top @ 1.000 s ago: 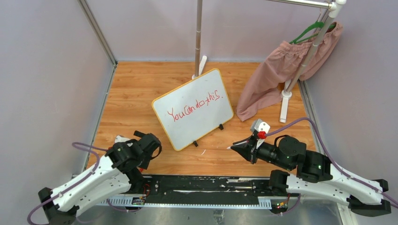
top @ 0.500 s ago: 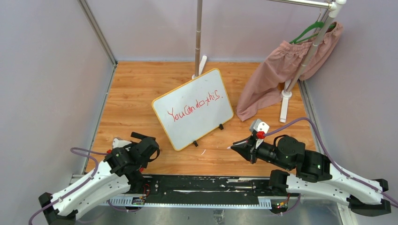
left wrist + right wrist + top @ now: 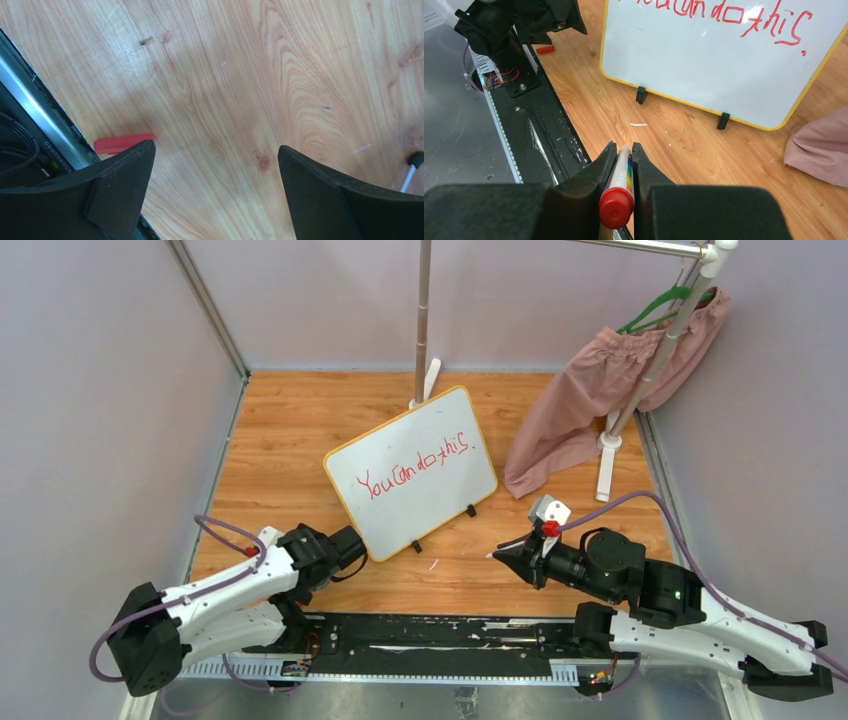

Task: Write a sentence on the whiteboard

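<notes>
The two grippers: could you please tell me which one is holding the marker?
The right gripper: its fingers pinch the red-ended marker. The left gripper is wide open, empty.

The whiteboard (image 3: 410,475), a white rectangle with rounded corners, a thin yellow-orange rim and small black clip feet, stood propped and turned askew at the middle of the wooden table, and the sentence (image 3: 414,468) ran across it in one rising line of red handwriting, "You can do this."

Bright even light, soft shadows, sharp focus.
</notes>
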You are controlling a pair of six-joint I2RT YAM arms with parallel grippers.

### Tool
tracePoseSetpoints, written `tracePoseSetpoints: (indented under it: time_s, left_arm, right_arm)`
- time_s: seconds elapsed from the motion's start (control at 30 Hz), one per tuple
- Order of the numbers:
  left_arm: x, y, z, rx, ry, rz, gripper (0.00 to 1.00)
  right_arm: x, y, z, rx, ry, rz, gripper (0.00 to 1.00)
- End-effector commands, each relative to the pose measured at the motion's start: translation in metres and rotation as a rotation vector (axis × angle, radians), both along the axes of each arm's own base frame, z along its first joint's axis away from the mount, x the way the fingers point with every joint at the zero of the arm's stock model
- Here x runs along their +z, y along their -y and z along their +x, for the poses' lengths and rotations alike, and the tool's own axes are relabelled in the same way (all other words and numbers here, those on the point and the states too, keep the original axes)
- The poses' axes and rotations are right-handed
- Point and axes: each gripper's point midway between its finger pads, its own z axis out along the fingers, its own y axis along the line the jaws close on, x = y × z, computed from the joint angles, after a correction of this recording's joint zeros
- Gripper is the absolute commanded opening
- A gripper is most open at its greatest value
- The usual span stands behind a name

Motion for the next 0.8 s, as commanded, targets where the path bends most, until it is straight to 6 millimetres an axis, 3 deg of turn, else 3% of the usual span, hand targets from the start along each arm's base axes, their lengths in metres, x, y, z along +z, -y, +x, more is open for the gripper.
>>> tracePoseSetpoints:
  time_s: [0.0,0.13,0.23,0.47,0.77]
  left_arm:
    - [0.003,-0.023,-0.03,0.2,-0.041,-0.019,1.0]
    - [0.002,-0.014,-0.04,0.2,-0.083,-0.092,1.0]
    - [-0.006,-0.006,-0.058,0.195,-0.207,-0.105,1.0]
    - [-0.014,-0.009,-0.074,0.247,-0.363,0.02,1.0]
    - [-0.012,-0.01,-0.084,0.271,-0.411,0.017,1.0]
  right_arm:
    - [0.002,0.005,0.002,-0.011,0.025,-0.01,0.0]
    - [0.002,0.004,0.002,-0.002,0.032,-0.018,0.0]
    - [0.001,0.004,0.003,-0.003,0.035,-0.015,0.0]
    - [0.002,0.007,0.002,-0.006,0.042,-0.005,0.0]
    - [0.001,0.006,0.002,0.0,0.043,-0.009,0.0]
